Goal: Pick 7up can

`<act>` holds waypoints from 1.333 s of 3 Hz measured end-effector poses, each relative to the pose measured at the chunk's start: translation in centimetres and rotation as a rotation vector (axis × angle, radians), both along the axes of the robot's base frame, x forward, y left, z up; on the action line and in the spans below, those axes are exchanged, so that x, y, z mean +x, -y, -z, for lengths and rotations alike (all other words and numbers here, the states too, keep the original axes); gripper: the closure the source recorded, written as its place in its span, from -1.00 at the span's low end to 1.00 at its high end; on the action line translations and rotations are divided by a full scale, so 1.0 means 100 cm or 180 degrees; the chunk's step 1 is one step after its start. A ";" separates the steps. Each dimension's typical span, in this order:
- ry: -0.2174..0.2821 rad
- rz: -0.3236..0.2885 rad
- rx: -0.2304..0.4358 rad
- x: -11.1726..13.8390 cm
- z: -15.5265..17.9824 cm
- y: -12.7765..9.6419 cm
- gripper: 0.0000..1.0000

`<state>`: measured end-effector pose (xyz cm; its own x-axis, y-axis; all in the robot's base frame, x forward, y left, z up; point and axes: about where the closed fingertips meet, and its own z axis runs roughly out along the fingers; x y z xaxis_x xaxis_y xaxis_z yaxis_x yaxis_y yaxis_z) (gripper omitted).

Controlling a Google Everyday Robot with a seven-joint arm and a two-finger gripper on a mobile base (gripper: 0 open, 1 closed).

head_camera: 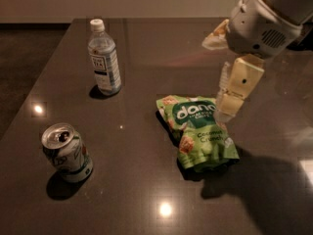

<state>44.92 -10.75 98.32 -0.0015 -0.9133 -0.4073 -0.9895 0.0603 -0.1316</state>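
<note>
Landmark: Take the green snack bag (198, 133) as your reference. It lies flat on the dark glossy table (146, 48), right of the table's middle, with its white lettering facing up.
7up can: You will find the 7up can (67, 152) well to the left of the snack bag and a little nearer the camera. It stands on its base, with the silver pull-tab top showing and a white-silver and green body below it.
Gripper: The gripper (236, 87) hangs at the snack bag's upper right edge. Its cream-coloured lower part points down, and in this view its tip meets the bag's right border. You cannot tell whether it touches the bag. It is well apart from the 7up can.
Gripper state: You cannot tell from this view whether it is open or closed, and it holds nothing you can see.
Arm: The pale grey wrist housing (264, 21) sits above and to the right of the snack bag, coming in from the top right corner.
Bottle: 1 clear plastic bottle (104, 58) with a white cap stands upright, up and to the left of the snack bag and farther back than the 7up can.
Shadow: The arm's dark shadow (259, 180) falls on the table just below and to the right of the snack bag.
Reflections: You can see 2 bright light spots (165, 209) on the table, 1 below the snack bag and 1 far to its left (37, 109).
</note>
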 end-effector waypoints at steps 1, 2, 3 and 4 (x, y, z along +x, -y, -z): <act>0.0077 -0.0314 0.0184 -0.019 0.000 -0.048 -1.00; 0.0180 -0.0599 0.0222 -0.048 0.023 -0.105 -1.00; 0.0167 -0.0727 0.0193 -0.060 0.039 -0.141 -1.00; 0.0094 -0.0823 0.0248 -0.065 0.046 -0.178 -1.00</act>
<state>38.45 7.08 93.72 0.2406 -0.8477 -0.4727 -0.9691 -0.1828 -0.1654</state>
